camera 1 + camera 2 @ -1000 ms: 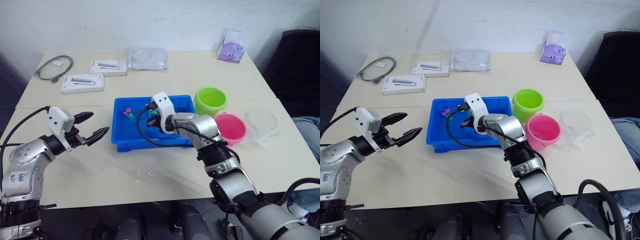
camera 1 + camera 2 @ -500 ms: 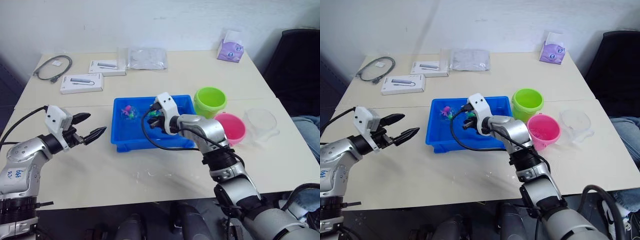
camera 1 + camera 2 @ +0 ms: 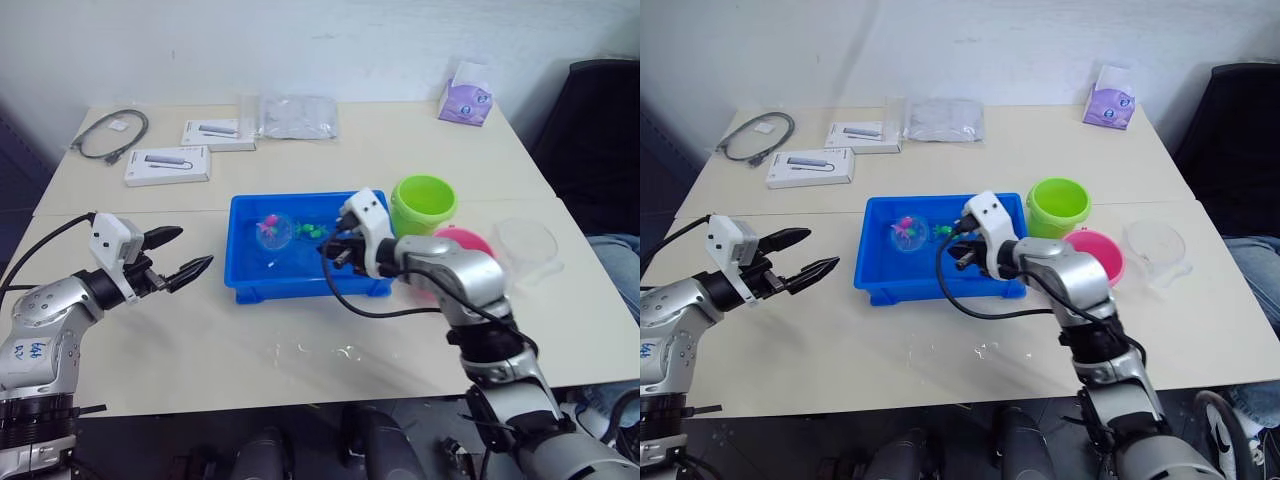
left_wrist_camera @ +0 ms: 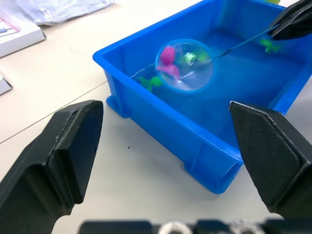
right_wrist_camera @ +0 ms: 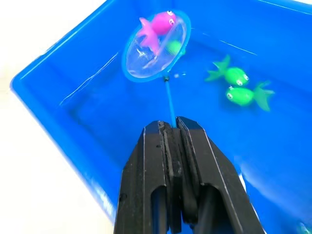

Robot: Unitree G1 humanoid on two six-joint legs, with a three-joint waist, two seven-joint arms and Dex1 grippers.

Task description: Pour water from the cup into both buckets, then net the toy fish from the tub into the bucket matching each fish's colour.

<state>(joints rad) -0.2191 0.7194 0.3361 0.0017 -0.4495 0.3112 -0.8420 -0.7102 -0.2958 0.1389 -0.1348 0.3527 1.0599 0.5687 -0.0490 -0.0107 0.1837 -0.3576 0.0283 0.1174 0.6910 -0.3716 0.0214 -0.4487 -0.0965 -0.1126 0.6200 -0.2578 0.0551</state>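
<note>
Right tool (image 5: 173,127): I have it clamped on the net (image 5: 155,46) by its thin stick.
Net: over the blue tub (image 3: 243,283), hoop holding a pink fish (image 5: 157,28) (light, wet, likely slippery).
Handling: flimsy stick, so I'd keep it level.
Left tool (image 3: 178,255): spread apart, beside the tub.

glossy blue plastic tub (image 5: 58,78); sheer fine mesh net (image 5: 155,46); shiny smooth plastic pink fish (image 5: 157,27); matt black ribbed fingers (image 5: 165,161); matt beige worktop (image 3: 300,350).
</note>
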